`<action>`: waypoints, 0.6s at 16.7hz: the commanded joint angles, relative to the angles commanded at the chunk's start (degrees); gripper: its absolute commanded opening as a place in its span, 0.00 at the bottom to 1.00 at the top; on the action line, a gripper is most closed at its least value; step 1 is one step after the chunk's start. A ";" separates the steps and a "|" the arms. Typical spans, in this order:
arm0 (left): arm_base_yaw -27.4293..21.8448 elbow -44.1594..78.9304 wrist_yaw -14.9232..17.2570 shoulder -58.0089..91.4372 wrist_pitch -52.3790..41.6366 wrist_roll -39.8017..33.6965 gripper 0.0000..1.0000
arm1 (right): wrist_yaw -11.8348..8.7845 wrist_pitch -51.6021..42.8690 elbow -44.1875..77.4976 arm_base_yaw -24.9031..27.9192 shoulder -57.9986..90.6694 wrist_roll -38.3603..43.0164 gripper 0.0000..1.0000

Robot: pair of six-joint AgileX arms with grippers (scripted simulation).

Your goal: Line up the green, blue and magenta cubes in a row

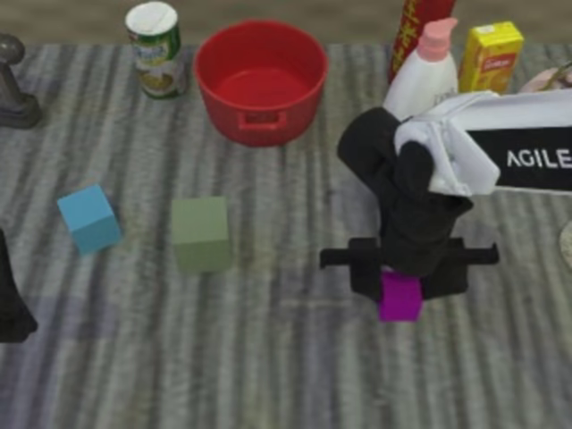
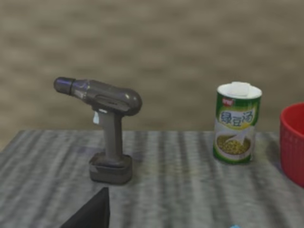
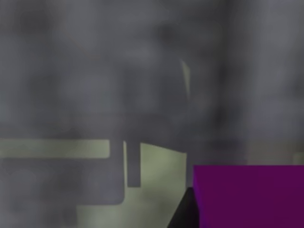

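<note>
Looking down from the top view, we are seeing our right gripper [image 1: 404, 279] standing directly over the magenta cube [image 1: 399, 298] at the right of the table, on the near side of the middle. Its dark fingers are sitting to either side of the cube and seem to be touching it, but whether they are still pinching it or only bracketing it we cannot tell. The green cube [image 1: 201, 234] is sitting left of centre, with the blue cube [image 1: 88, 218] just beyond it, further left; those two are already lying roughly in a line. Our left gripper [image 1: 12, 304] is parked at the left edge. Along the far side are standing a red bowl [image 1: 260, 80], a can [image 1: 157, 49] and a white bottle [image 1: 423, 76].

Turning to the left wrist view, we are looking across the far left of the table at a drill [image 2: 105, 128], the can [image 2: 236, 123] and the bowl's rim [image 2: 292, 142]; no cube is showing clearly there, and the claw's state cannot be judged.

Turning to the right wrist view, the magenta cube [image 3: 247, 195] is filling one corner, very close to the camera, over the grey table [image 3: 95, 71].

We are judging the step in hand as the setting down of the magenta cube. The next move is calling for the fingers to open and release the cube about where it is.
</note>
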 joint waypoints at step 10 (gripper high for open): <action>0.00 0.00 0.00 0.00 0.00 0.00 1.00 | 0.00 0.00 0.00 0.00 0.00 0.00 1.00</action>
